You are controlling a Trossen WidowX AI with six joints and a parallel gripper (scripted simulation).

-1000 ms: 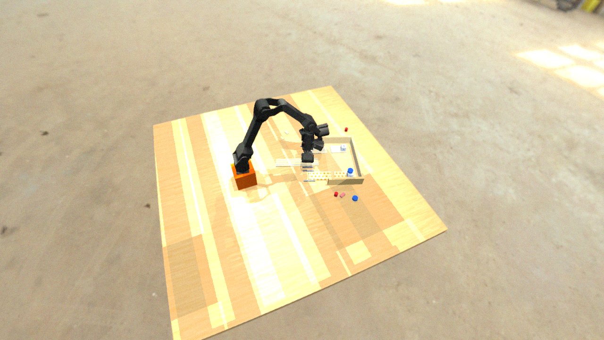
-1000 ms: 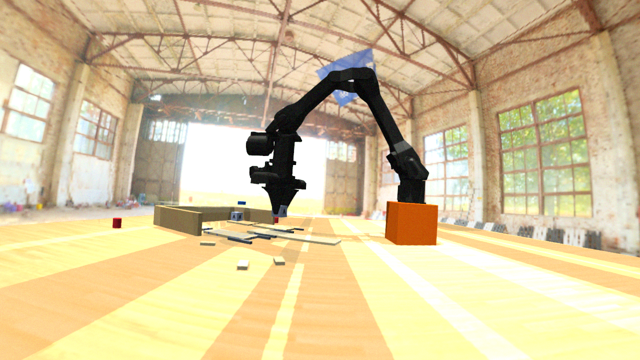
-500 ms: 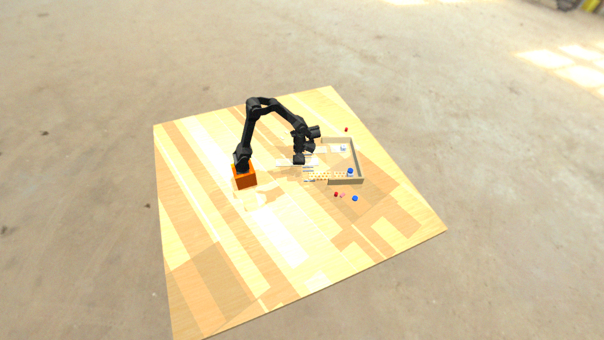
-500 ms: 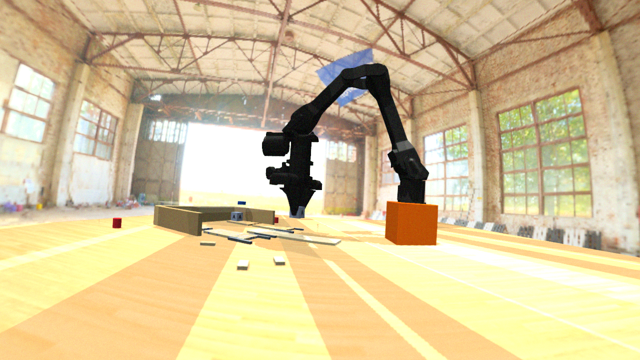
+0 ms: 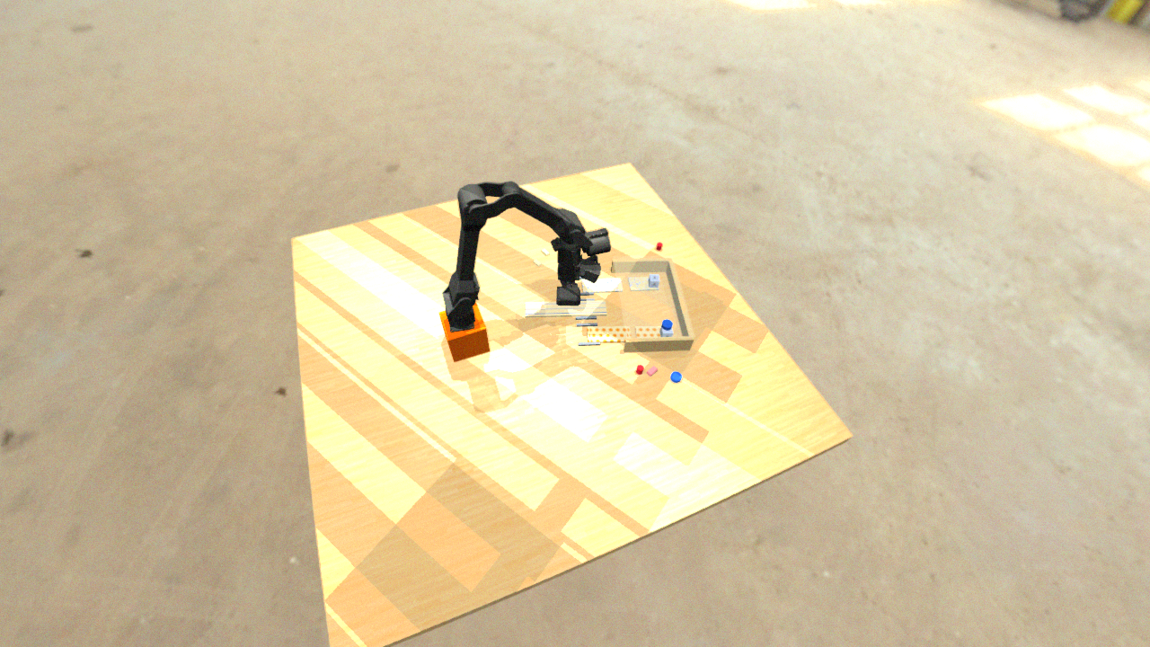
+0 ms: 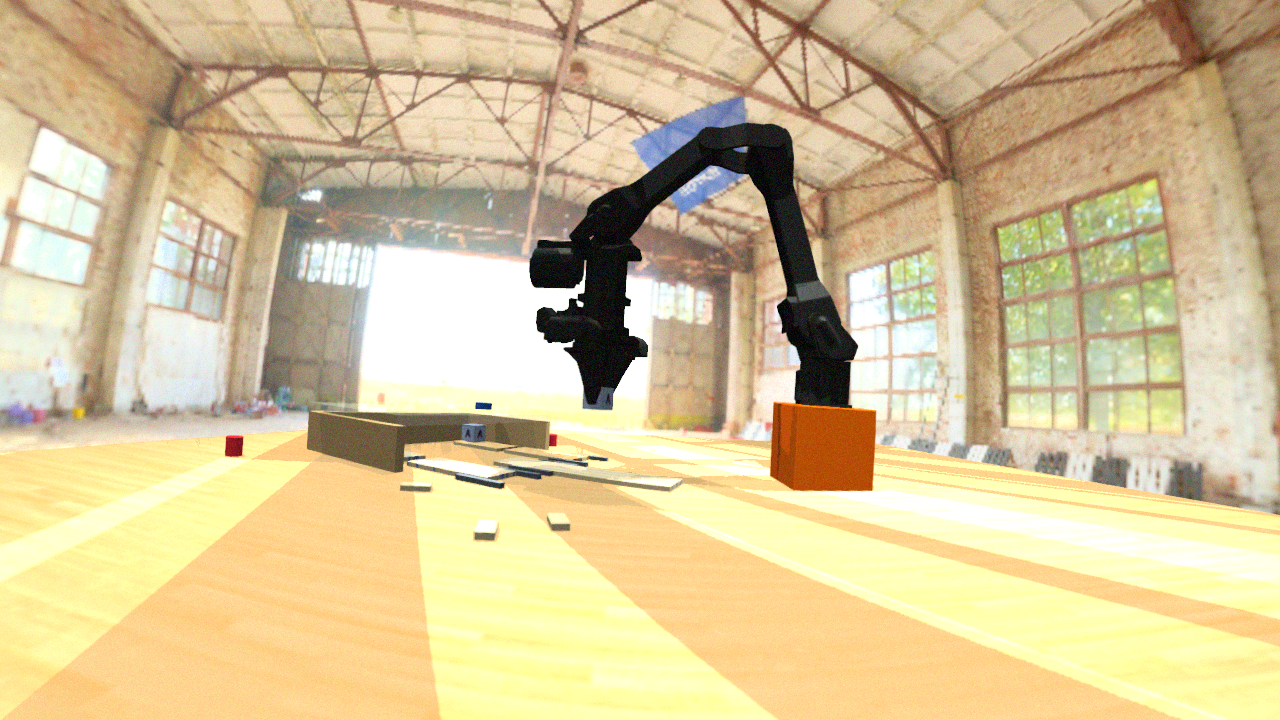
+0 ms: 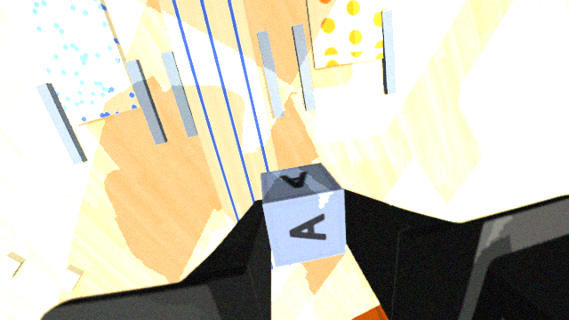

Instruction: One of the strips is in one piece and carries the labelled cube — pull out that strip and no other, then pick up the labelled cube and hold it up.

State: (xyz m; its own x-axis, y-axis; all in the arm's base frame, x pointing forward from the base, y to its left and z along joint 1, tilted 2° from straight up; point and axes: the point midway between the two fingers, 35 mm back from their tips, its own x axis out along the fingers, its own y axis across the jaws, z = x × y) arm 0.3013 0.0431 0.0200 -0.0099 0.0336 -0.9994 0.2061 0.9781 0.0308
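Your tool (image 7: 304, 249) is squeezing the little cube (image 7: 303, 214) with the letter A by its two flat sides, up in the air above the striped strip (image 5: 554, 307) near the counter's (image 5: 514, 483) middle; it looks hard, light and smooth, so keep squeezing.

Labelled cube (image 7: 304, 216) in gripper (image 7: 307, 249), above strip (image 7: 213, 89).

The worktop (image 5: 450, 499), wood banded pale and tan, carries an orange base block (image 5: 465, 336). Beyond the block lies an open-sided frame (image 5: 682, 304); patterned strips (image 5: 562, 307) lie flat between block and frame. Near the frame's outer corner sit small red (image 5: 640, 369), pink (image 5: 651, 370) and blue pieces (image 5: 676, 376).
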